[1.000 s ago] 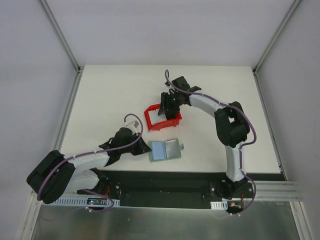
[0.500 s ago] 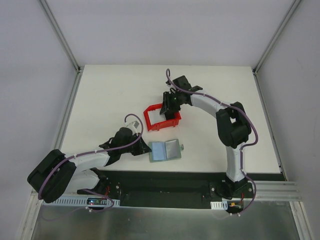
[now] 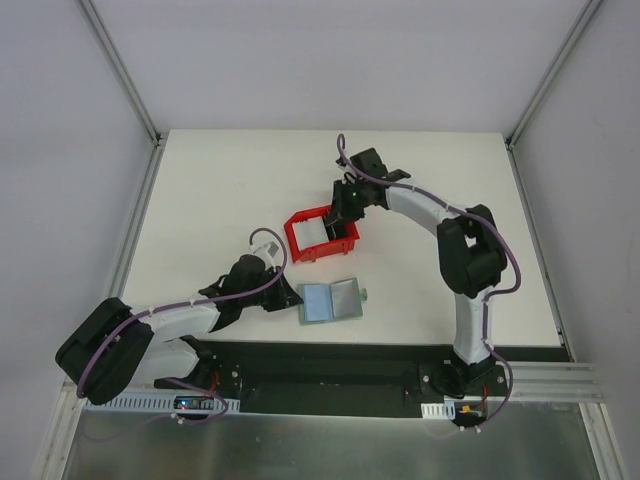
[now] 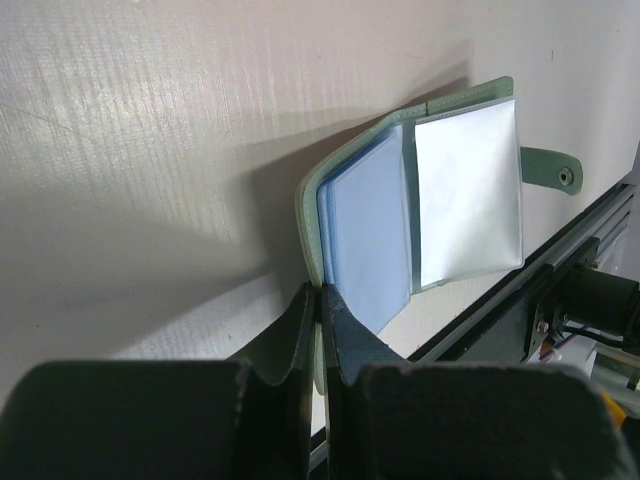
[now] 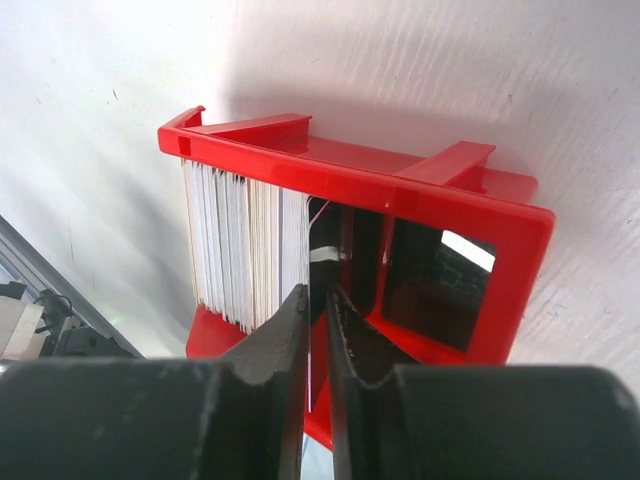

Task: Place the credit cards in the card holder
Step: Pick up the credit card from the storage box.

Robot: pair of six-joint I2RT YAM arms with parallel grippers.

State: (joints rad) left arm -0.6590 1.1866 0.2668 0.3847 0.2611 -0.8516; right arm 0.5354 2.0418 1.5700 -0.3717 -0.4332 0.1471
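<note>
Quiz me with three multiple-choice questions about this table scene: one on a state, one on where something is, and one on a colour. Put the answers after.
1. How is the card holder lying?
A. Snapped shut
B. Standing upright
C. Open

2. Where is the stack of credit cards?
A. On edge inside the bin
B. Spread across the table
C. Piled on top of the card holder

3. What colour is the bin?
A. Blue
B. Red
C. Yellow

Answers:
1 C: its blue-grey pockets face up and the snap tab sticks out at one side.
2 A: the right wrist view shows pale card edges packed against one wall of the bin.
3 B: its rim and walls are red in both views.
</note>
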